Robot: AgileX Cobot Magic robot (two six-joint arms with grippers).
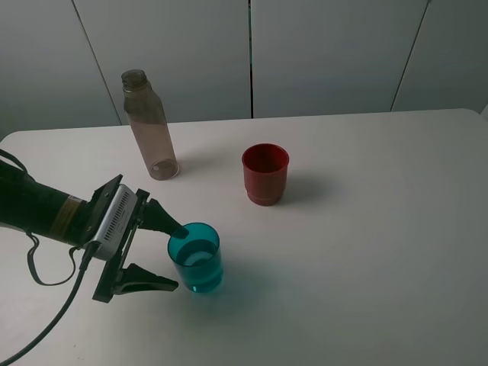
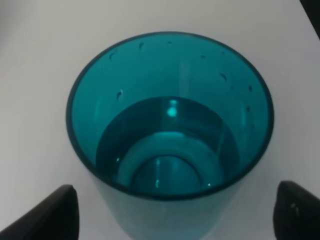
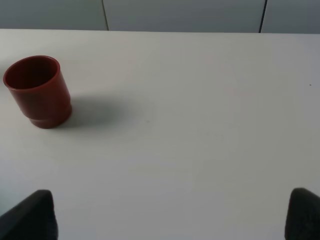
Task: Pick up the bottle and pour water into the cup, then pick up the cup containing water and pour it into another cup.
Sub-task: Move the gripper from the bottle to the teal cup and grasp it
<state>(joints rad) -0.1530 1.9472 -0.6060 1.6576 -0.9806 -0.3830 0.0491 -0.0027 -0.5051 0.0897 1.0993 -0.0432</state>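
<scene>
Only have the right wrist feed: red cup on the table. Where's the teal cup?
Observer: In the exterior view the teal cup stands left of the red cup and nearer the camera. It is between the open fingers of the left end effector, not gripped.
Operator: Water in it?
Observer: Yes, the left wrist view shows water, roughly half full.
Operator: Bottle?
Observer: The bottle stands upright behind the teal cup, apart from both arms.
</scene>
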